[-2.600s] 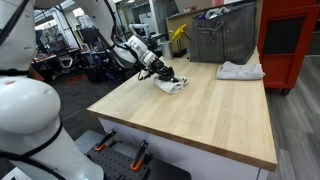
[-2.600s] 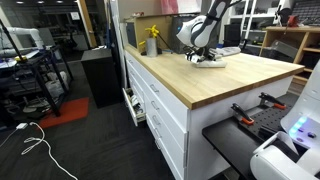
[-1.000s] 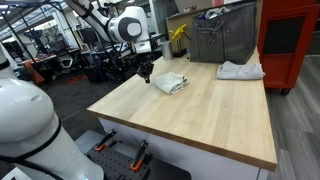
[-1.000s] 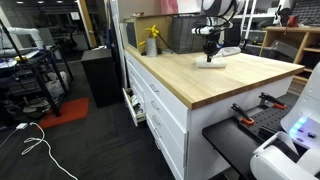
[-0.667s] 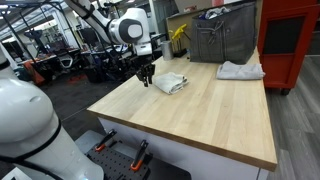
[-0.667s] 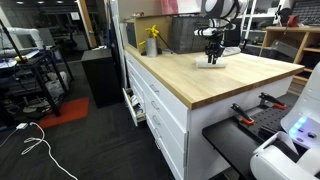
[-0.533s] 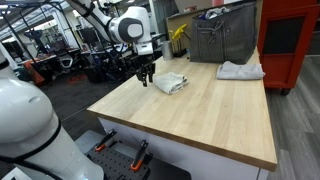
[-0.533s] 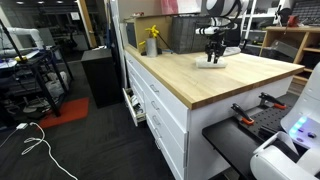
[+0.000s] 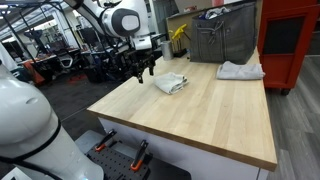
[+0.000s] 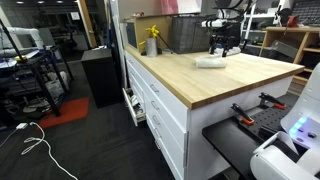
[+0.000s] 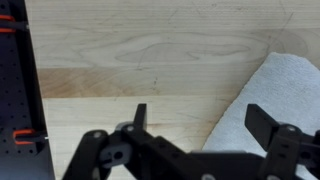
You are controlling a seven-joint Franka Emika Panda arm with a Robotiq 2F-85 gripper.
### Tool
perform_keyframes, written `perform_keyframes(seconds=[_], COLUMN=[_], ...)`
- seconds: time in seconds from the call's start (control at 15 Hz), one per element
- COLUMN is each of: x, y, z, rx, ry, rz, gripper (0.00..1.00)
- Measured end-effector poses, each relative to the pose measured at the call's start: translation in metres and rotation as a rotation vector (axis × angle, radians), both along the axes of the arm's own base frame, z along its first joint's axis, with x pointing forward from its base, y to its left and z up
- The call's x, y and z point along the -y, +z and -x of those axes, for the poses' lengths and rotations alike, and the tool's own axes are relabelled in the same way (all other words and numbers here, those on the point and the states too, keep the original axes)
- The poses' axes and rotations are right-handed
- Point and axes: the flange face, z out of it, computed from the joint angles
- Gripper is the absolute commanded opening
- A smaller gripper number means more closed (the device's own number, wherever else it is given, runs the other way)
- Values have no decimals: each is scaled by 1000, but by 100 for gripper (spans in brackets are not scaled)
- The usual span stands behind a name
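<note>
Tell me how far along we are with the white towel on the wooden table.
Done: the folded white towel lies flat on the light wooden tabletop, free of the tool. In hand: nothing; the tool hangs open beside it. Possibly left: the folded white cloth near the grey bin, untouched.

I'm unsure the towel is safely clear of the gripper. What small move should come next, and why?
Probably a short rise straight up, jaws open. The gripper hangs open and empty above the table, with the folded towel lying flat beside it, now clear of the jaws. In the wrist view the towel sits off-centre, below one finger, so a sideways sweep might snag it.
</note>
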Motion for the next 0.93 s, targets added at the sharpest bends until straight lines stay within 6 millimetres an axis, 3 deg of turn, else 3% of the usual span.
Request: perform_keyframes(seconds=[0.33,0.53,0.93], x=[-1,4,49], y=[-9,-13,-16], z=[0,-7,-42], rx=[-19,-16,11], ry=[-2,-94,-324], rz=[-1,3,12], gripper=[100,100,100])
